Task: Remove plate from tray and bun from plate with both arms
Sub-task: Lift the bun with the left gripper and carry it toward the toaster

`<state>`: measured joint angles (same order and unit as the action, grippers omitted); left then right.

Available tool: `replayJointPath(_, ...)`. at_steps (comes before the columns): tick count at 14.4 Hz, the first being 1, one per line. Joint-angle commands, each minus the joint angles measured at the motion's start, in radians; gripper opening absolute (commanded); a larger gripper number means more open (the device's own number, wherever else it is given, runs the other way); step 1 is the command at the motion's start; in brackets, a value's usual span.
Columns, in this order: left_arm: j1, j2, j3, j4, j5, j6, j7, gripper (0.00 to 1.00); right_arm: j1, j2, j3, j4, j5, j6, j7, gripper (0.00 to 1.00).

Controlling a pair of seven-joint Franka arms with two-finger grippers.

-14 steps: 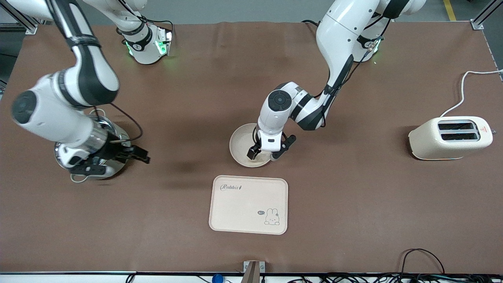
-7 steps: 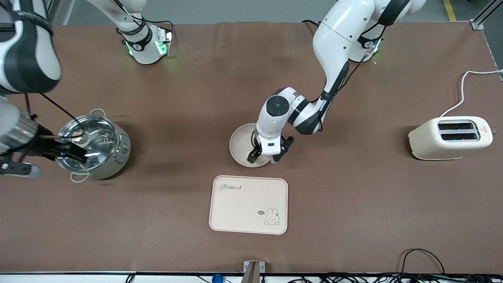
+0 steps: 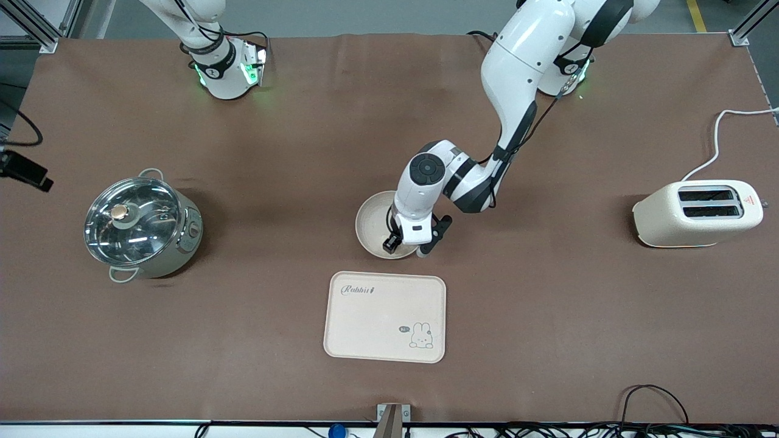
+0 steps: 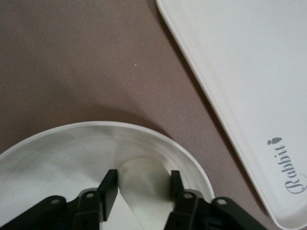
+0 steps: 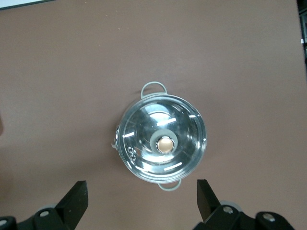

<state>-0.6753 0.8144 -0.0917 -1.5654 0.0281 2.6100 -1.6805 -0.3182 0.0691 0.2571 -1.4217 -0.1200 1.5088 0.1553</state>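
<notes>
The round cream plate (image 3: 370, 218) lies on the table mid-way, just farther from the front camera than the tray. My left gripper (image 3: 406, 246) is down in the plate at its tray-side rim. In the left wrist view the plate (image 4: 57, 148) fills the lower part, and my left gripper (image 4: 143, 174) has its fingers against both sides of the pale cream bun (image 4: 144, 191), which rests in the plate. My right gripper (image 5: 141, 196) is open and empty, high over the table above a lidded steel pot (image 5: 163, 143).
The rectangular cream tray (image 3: 384, 316) with the rabbit drawing lies nearer the front camera than the plate; it also shows in the left wrist view (image 4: 249, 72). The steel pot (image 3: 141, 226) stands toward the right arm's end. A cream toaster (image 3: 697, 213) stands toward the left arm's end.
My right arm has lifted up and away from the pot, almost out of the front view. My left gripper's fingers have narrowed onto the bun in the plate.
</notes>
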Motion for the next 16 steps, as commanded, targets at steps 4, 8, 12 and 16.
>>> replayJointPath(4, 0.002, -0.079, -0.002, 0.011, 0.006, -0.109, -0.004, 0.09, 0.185, -0.037, -0.202, -0.045, 0.056, 0.022, -0.008, 1.00)
replayJointPath(8, 0.129, -0.247, -0.002, -0.004, 0.004, -0.330, 0.013, 0.09, 0.183, -0.043, -0.205, -0.045, 0.057, -0.012, -0.046, 1.00)
replayJointPath(12, 0.285, -0.308, 0.000, -0.097, 0.016, -0.459, 0.126, 0.11, 0.185, -0.038, -0.206, -0.045, 0.060, 0.002, -0.066, 1.00)
replayJointPath(16, 0.482, -0.321, -0.002, -0.235, 0.016, -0.462, 0.532, 0.13, 0.180, -0.037, -0.208, -0.046, 0.144, 0.004, -0.068, 1.00)
